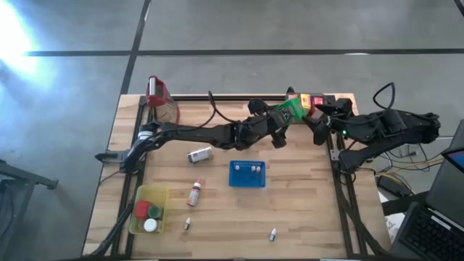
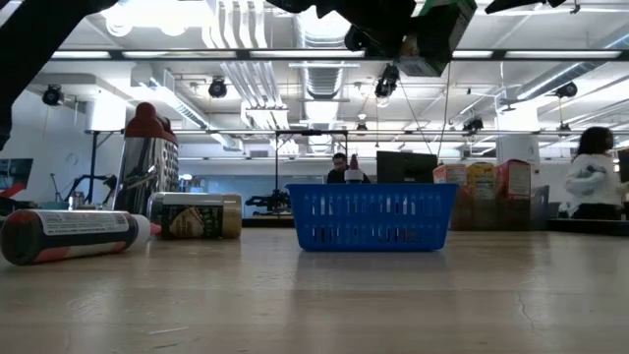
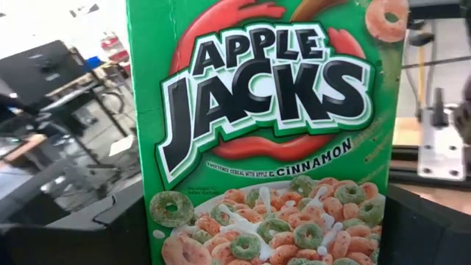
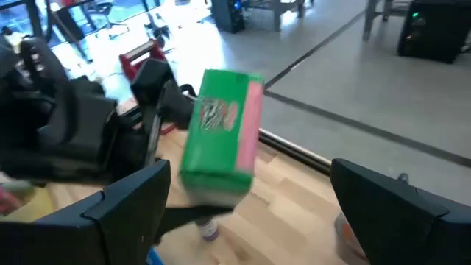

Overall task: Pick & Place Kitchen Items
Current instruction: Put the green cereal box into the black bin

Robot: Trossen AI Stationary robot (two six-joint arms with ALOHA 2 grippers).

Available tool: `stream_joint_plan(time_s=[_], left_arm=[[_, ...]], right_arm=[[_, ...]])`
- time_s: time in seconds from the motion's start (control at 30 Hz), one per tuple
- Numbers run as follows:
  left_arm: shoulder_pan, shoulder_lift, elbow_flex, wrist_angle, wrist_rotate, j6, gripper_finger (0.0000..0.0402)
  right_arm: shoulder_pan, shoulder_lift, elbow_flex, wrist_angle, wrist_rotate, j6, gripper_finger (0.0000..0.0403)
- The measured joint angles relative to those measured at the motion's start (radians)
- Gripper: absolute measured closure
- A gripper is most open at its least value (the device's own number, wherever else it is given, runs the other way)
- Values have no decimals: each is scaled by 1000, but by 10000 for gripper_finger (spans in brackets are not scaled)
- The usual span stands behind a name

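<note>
I am pinching the green cereal carton [image 1: 291,111] in my left tool [image 1: 279,125], aloft near the tabletop's [image 1: 304,210] far edge. My right tool [image 1: 324,123], spread wide, is hanging just beside it. I should carry it level, gripping firmly.

1. A robotics lab or open workshop hall: bare ceiling with exposed silver ducts [image 2: 329,74] and strip lights.
2. A pale wooden-plank worktable [image 1: 304,206] stands on polished grey concrete floor [image 1: 239,25].
3. Dark computer monitors [image 2: 405,166] and a seated person [image 2: 593,184] fill the background.
</note>
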Motion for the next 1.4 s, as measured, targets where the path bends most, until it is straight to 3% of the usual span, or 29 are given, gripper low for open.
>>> stream_joint_plan(time_s=[1.4], left_arm=[[0,0,-4,70,56,56,35]], right_arm=[[-59,66,-5,9,-27,-9,35]])
